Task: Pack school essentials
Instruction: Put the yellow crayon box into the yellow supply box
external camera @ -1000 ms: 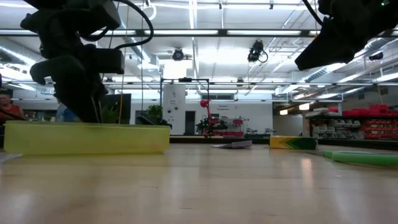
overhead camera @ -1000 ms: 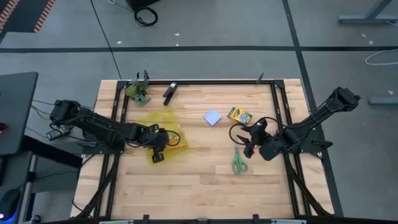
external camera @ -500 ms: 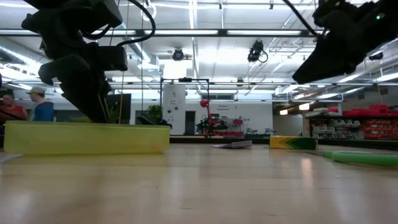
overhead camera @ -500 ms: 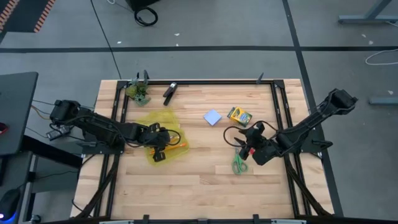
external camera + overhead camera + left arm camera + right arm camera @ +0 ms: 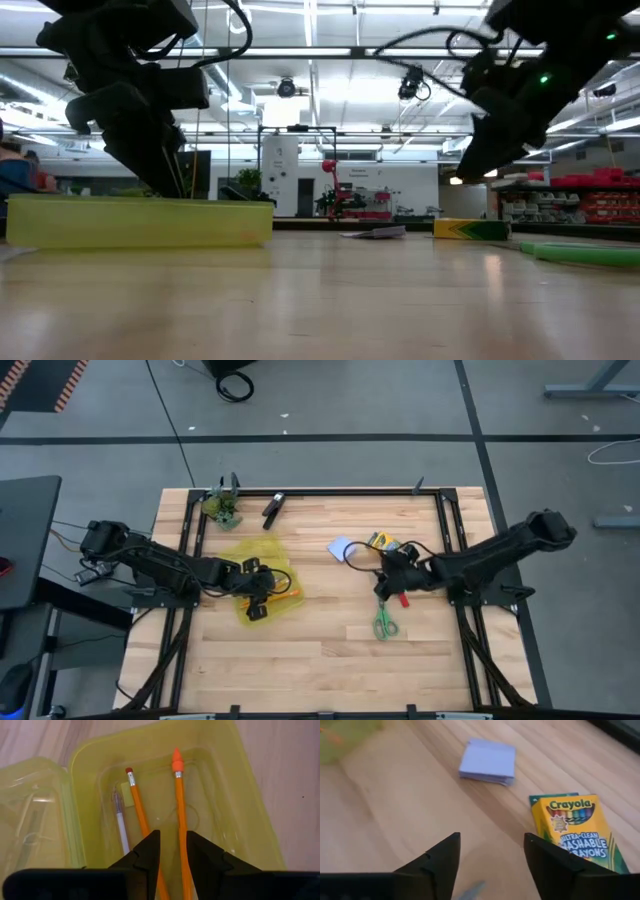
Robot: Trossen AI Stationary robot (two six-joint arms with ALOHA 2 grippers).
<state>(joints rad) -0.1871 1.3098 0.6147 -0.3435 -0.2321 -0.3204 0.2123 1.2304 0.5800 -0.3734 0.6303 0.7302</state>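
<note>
Fingers [image 5: 172, 855] astride lengthwise orange pencil [image 5: 179, 815]

Bench [image 5: 320, 660]: pale wood planks, visible grain, smooth with a soft sheen in the low view.
Open case [image 5: 165, 795]: translucent yellow-green plastic, glossy, thin-walled, faint reflections on the inner floor.
Orange pencils [image 5: 179, 810]: painted, smooth, slightly shiny; one with a metal ferrule and red rubber tip.
Pen [image 5: 120, 822]: pale, semi-clear plastic barrel.
Crayon box [image 5: 577, 827]: printed card, satin finish, yellow and green.
Note pad [image 5: 487, 761]: stacked pale blue paper, matt.
Scissors [image 5: 385, 622]: green plastic handles; blade material not discernible.
Left hand [image 5: 172, 860] and right hand [image 5: 490, 865]: fingers of matt black plastic, smooth faces.
Bench frame [image 5: 350, 492]: black metal rails, matt.
</note>
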